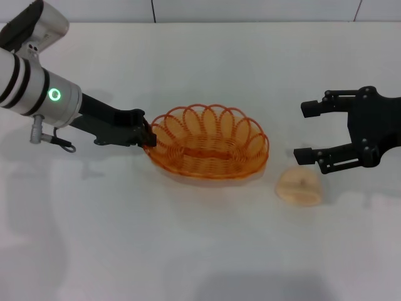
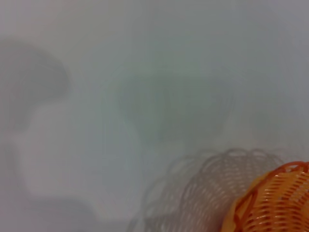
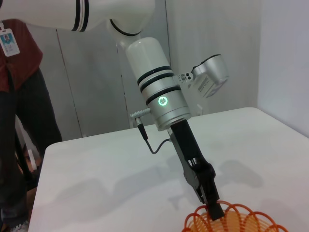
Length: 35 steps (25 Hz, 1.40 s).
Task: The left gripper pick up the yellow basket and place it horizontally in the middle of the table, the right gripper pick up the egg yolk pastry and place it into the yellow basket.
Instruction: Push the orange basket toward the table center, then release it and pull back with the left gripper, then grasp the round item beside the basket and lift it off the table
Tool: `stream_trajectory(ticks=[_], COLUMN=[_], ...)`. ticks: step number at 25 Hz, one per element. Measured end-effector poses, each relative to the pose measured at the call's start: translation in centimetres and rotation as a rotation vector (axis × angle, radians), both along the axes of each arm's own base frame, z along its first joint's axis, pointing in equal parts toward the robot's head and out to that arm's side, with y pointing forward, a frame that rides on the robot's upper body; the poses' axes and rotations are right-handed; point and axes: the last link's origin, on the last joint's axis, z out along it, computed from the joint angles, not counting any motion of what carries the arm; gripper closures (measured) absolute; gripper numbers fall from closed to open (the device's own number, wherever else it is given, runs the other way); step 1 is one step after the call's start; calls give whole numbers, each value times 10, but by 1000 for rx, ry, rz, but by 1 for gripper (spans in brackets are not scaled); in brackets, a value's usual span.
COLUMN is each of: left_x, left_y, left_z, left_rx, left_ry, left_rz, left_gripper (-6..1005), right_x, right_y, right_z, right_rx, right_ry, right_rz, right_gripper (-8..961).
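Basket (image 1: 208, 143): long axis left-right, upright, left rim pinched by left gripper (image 1: 148, 137). Pastry (image 1: 300, 186): just right of basket. Right gripper (image 1: 308, 131): spread, above pastry.

A: What can't we make out here?

B: The left gripper (image 1: 148, 136) tips overlap the basket (image 1: 208, 143) rim at centre left of the head view, so their grip is unclear. In the right wrist view the basket (image 3: 231, 221) is cut by the bottom edge.

A: And the left wrist view?

B: Only a basket (image 2: 273, 203) corner shows, lower right, blurred. The right gripper (image 1: 308, 132) arm runs off the right edge
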Motion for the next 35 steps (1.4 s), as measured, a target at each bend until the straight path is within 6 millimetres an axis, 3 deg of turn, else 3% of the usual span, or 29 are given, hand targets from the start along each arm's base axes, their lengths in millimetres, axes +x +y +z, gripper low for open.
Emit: stream_trajectory(ticks=[7, 13, 16, 23, 26, 27, 35], left_x=[2, 6, 9, 12, 11, 10, 15], left_y=[3, 7, 10, 24, 26, 28, 23], left_z=[6, 10, 14, 53, 66, 80, 108], left_rx=[35, 38, 53, 184, 230, 276, 363], left_ry=[-53, -51, -46, -74, -82, -77, -79], left_rz=[1, -36, -57, -105, -126, -155, -346], left_gripper=[878, 665, 507, 208, 175, 164, 109], right_x=[1, 1, 2, 3, 4, 4, 6], right_y=[0, 0, 0, 0, 1, 2, 7], right_z=[2, 5, 7, 10, 10, 9, 7], right_rx=[5, 6, 11, 20, 20, 24, 39], right_ry=[3, 10, 13, 21, 22, 24, 20], right_rz=[-3, -4, -7, -18, -20, -24, -49], right_gripper=[98, 98, 98, 99, 99, 99, 99])
